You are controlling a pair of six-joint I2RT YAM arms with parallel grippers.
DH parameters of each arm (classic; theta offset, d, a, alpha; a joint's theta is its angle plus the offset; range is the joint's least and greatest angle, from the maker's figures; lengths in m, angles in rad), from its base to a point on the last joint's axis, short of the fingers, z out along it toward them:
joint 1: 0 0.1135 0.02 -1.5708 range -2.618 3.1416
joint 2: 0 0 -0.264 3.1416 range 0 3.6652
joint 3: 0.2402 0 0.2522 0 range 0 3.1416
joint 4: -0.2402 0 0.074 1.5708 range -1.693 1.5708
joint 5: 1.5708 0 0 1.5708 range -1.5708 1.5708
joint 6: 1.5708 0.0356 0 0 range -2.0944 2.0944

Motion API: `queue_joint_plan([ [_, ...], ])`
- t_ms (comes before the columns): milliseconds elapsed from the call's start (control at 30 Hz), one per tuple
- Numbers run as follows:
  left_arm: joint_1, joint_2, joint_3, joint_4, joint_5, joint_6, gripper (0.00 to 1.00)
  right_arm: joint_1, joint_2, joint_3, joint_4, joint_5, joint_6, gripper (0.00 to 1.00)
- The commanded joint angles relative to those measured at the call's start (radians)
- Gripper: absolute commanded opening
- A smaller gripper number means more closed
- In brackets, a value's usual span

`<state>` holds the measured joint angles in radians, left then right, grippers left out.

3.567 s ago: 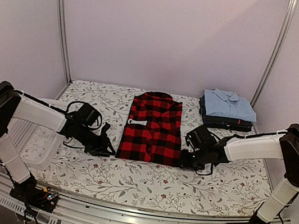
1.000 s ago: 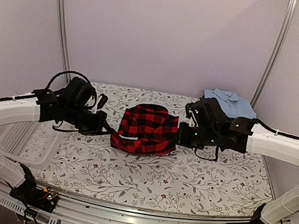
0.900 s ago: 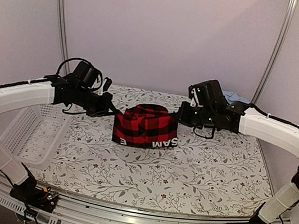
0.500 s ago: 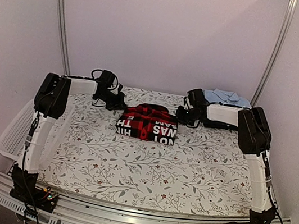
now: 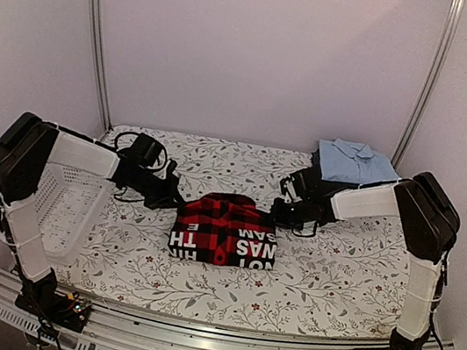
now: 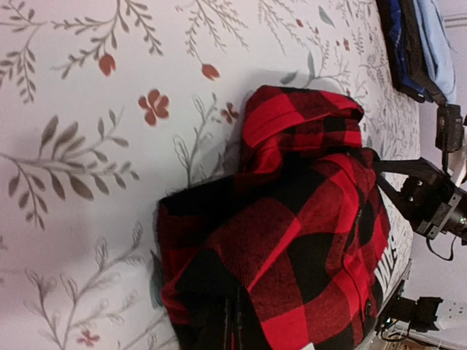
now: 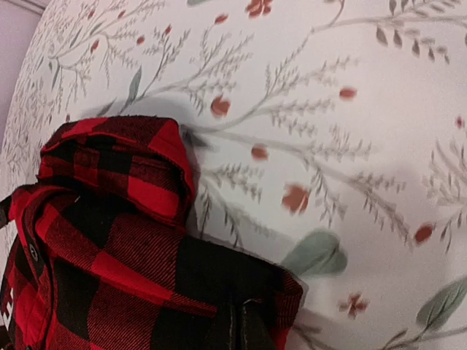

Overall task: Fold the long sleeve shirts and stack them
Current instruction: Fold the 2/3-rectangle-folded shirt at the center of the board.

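Now: plaid shirt (image 5: pixel 224 231), ctr of table (image 5: pixel 336 284)

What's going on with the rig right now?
Both arms are working the red-and-black check shirt, which lies folded into a compact bundle mid-table, white lettering showing along its near edge. The left gripper pinches its far left corner and the right gripper its far right corner. The finished stack sits at the far right: a light blue shirt on top of dark navy shirts. The check shirt is not yet on that stack. A white mesh basket sits at the left edge.
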<state>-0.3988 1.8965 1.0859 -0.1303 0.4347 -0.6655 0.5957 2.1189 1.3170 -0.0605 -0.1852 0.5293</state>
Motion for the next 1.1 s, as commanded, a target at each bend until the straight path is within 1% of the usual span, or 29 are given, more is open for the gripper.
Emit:
queue_joint_plan([
  [0,-0.074,-0.201,-0.192,0.108,-0.074,-0.065,0.00,0.046,-0.185,-0.229,-0.015,0.035,0.054,0.00],
  [67,-0.081,-0.244,-0.243,0.114,-0.088,-0.069,0.00,0.051,-0.254,-0.273,0.000,0.046,0.067,0.00],
  [133,-0.083,-0.273,-0.261,0.111,-0.104,-0.067,0.00,0.053,-0.292,-0.287,0.003,0.060,0.071,0.00],
  [267,-0.079,-0.273,-0.226,0.088,-0.118,-0.035,0.00,0.053,-0.327,-0.282,-0.003,0.127,0.068,0.00],
  [433,-0.051,-0.182,-0.117,0.069,-0.107,0.015,0.00,0.045,-0.312,-0.238,-0.004,0.171,0.059,0.00],
  [700,0.012,-0.008,0.030,0.043,-0.043,0.047,0.00,-0.007,-0.239,-0.206,0.034,0.179,0.060,0.00],
  [800,0.022,0.028,0.061,0.033,-0.024,0.058,0.02,-0.010,-0.209,-0.179,0.039,0.169,0.054,0.00],
  [833,0.024,0.031,0.069,0.027,-0.027,0.058,0.04,-0.009,-0.202,-0.172,0.036,0.166,0.051,0.00],
  [867,0.026,0.029,0.075,0.023,-0.032,0.057,0.09,-0.010,-0.195,-0.162,0.030,0.162,0.047,0.02],
  [933,0.028,0.012,0.092,-0.003,-0.044,0.062,0.19,-0.008,-0.194,-0.142,-0.001,0.165,0.039,0.15],
  [1000,0.027,-0.028,0.105,-0.051,-0.088,0.077,0.39,-0.002,-0.209,-0.126,-0.039,0.179,0.025,0.26],
  [1067,0.021,-0.083,0.100,-0.109,-0.129,0.091,0.50,0.015,-0.235,-0.107,-0.092,0.237,0.010,0.41],
])
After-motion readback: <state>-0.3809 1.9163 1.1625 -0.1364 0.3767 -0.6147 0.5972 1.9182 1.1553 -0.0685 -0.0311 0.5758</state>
